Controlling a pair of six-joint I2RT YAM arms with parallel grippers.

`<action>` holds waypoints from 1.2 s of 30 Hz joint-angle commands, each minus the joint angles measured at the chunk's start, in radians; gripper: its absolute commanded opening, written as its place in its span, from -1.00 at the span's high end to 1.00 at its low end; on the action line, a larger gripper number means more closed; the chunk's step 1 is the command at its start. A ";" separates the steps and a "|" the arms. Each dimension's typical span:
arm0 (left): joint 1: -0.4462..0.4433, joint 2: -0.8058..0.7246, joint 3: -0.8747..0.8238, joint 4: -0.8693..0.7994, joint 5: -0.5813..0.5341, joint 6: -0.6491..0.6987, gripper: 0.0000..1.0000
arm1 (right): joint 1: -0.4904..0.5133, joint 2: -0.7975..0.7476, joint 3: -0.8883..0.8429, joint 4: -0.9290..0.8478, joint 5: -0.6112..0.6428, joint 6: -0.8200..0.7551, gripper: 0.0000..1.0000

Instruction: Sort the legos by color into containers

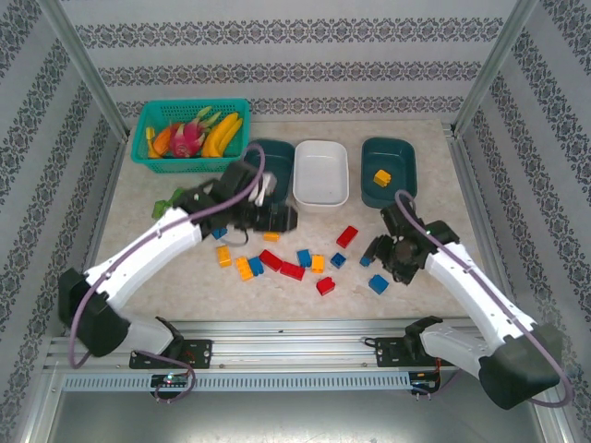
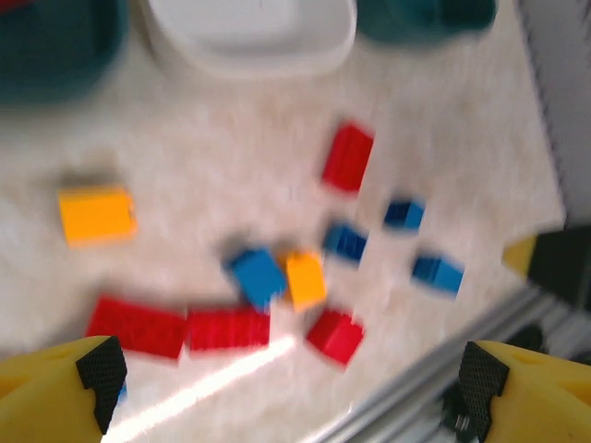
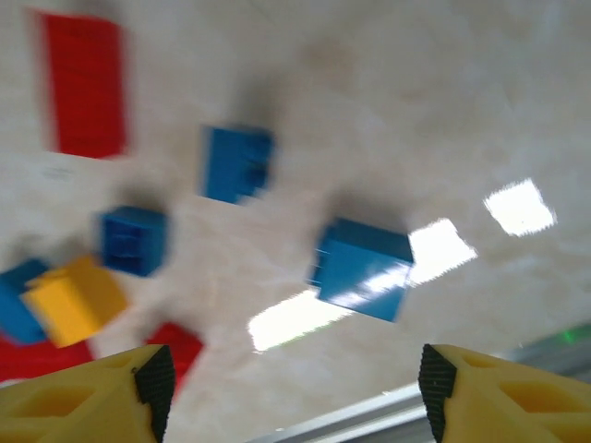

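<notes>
Back wall (image 1: 295, 55) papered white with horizontal grey bands of ornament; same paper on both side walls. Two bare metal posts, one upper left (image 1: 83, 69), one upper right (image 1: 494, 65), lean outward toward the top corners. Tabletop (image 1: 185, 277) pale beige, marbled, slightly glossy. Ribbed aluminium rail (image 1: 295, 346) runs along the bottom edge of the table. Light from overhead: bright white glare patches on the tabletop, right of centre in the right wrist view (image 3: 522, 205), a streak low in the left wrist view (image 2: 212, 383).
</notes>
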 commanded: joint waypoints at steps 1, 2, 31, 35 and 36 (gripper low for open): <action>-0.049 -0.134 -0.171 0.159 -0.014 -0.066 -0.93 | -0.009 0.013 -0.097 0.091 -0.051 0.083 -0.54; -0.060 -0.164 -0.209 0.166 -0.023 -0.079 -0.92 | -0.012 0.021 -0.114 0.115 -0.054 0.086 -0.56; -0.109 -0.281 -0.306 0.201 -0.066 -0.171 -0.89 | -0.089 0.181 -0.179 0.259 -0.066 -0.007 0.29; -0.109 -0.268 -0.276 0.217 -0.044 -0.191 -0.89 | -0.060 0.120 -0.124 0.194 -0.032 -0.025 0.38; -0.109 -0.262 -0.259 0.220 -0.040 -0.197 -0.89 | -0.045 0.107 -0.093 0.171 -0.017 -0.033 0.38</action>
